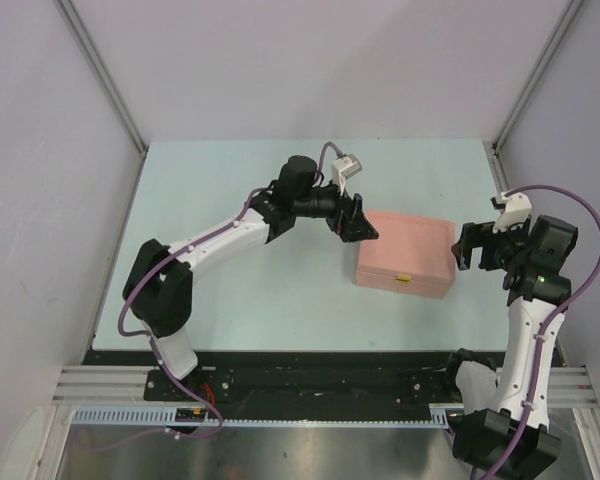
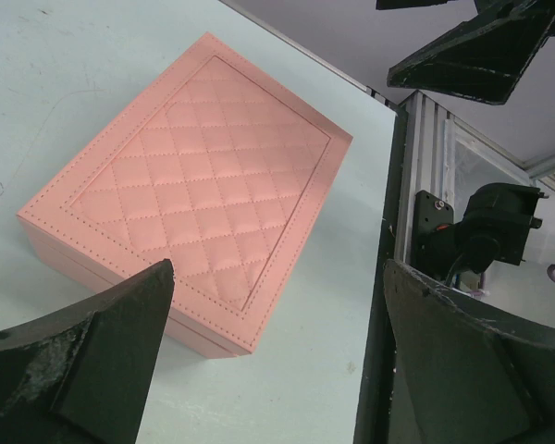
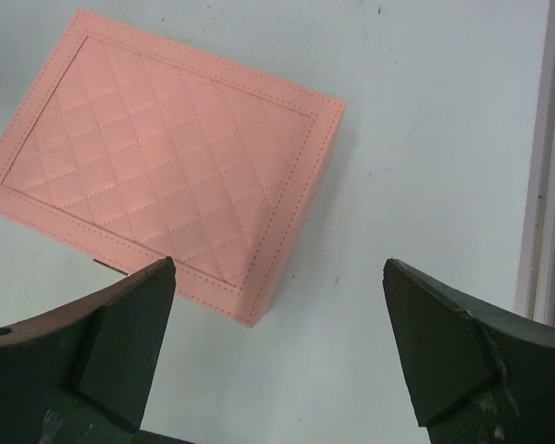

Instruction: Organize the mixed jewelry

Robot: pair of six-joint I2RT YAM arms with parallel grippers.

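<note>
**Hovering either side of a shut pink box**

Flanking the box, that is where both arms are right now. The pink jewelry box [image 1: 404,254] sits on the pale table [image 1: 240,290], right of centre, lid down flat, its small gold clasp [image 1: 403,279] facing the near edge. No jewelry shows anywhere: not on the table, not on the lid. Whatever pieces there are must be inside, or out of sight.

Over to the left gripper [image 1: 358,220]: it hangs at the box's far-left corner, well above it, and its wrist view shows the two fingers spread wide with the quilted lid [image 2: 199,180] lying between them, nothing held. The right gripper [image 1: 483,246] sits just off the box's right end, a little apart from it, and its own view shows the same story, fingers [image 3: 92,356] wide apart with only bare table and the lid's corner between, nothing pinched.

So what stage is this? Hard call. A closed lid with no loose pieces fits two readings: a box waiting to be opened so the sorting can start, or a box closed again with everything put away inside. The pictures do not settle it.

What any contact here would call for is plain enough: the lid is broad and smooth, the clasp is tiny and on the near face, so fingers would need to come in low at that near edge while the other arm steadies the body against sliding.
</note>
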